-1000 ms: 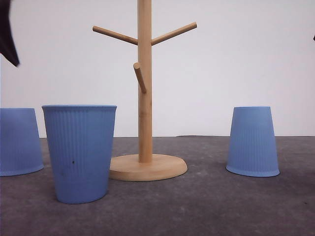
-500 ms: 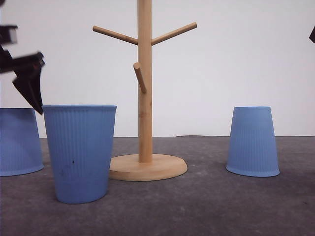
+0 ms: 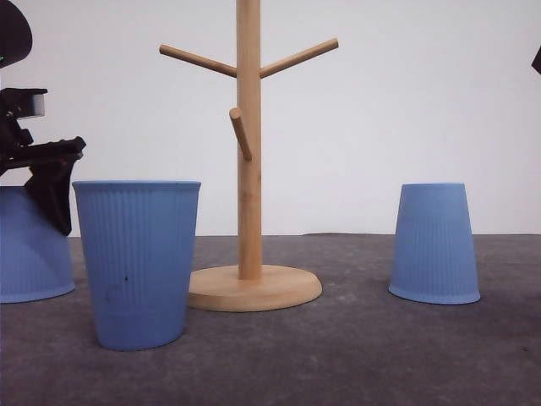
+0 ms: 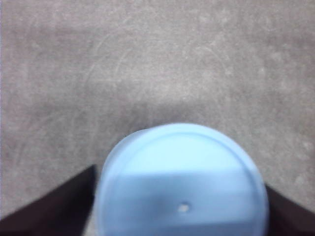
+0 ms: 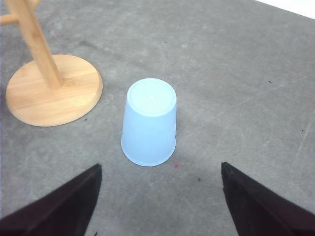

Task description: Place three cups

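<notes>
wooden rack (image 3: 248, 169): pegs bare, no cup hung. cups: upright (image 3: 137, 262) at 7 o'clock, inverted (image 3: 434, 244) at 4, inverted (image 4: 182, 184) at 9 between left tool (image 4: 179, 206) fingers, spread apart. right tool (image 5: 160, 201) apart, empty.

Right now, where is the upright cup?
In the front view the upright cup stands left of centre, nearest the camera, just left of the wooden rack, with an upside-down cup behind it at the left edge.

Three light-blue ribbed cups (image 3: 138, 262), pale wooden rack (image 3: 248, 169), dark grey table (image 3: 355, 355), white wall (image 3: 406, 110)
</notes>
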`<state>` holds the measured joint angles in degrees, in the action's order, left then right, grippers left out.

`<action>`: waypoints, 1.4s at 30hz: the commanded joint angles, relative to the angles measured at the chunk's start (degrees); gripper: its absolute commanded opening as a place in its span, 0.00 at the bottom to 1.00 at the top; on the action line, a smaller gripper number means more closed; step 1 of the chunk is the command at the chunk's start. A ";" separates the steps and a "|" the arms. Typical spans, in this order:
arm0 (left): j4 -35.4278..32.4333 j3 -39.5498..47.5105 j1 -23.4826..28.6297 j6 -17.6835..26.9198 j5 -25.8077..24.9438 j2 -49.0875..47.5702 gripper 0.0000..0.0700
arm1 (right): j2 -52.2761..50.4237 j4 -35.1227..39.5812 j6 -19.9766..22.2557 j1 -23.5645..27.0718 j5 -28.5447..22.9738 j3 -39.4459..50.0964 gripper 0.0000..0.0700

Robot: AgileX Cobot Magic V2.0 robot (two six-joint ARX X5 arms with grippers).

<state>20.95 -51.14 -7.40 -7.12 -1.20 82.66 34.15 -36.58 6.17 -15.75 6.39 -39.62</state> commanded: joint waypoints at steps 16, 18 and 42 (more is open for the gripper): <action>13.81 -5.24 0.63 -2.28 -6.23 -11.02 0.56 | 0.18 1.05 -0.15 -0.31 0.00 -0.61 0.70; 16.16 -6.99 1.43 -3.98 -8.93 -12.50 0.56 | 0.20 1.05 -0.15 -0.31 0.02 -0.61 0.70; -6.61 -12.25 11.03 -39.22 -45.86 -12.44 0.56 | 0.23 5.29 -0.16 -0.31 0.02 -0.61 0.70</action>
<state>15.27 -62.22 3.88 -43.75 -46.65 69.43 34.15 -31.96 6.17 -15.75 6.39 -39.62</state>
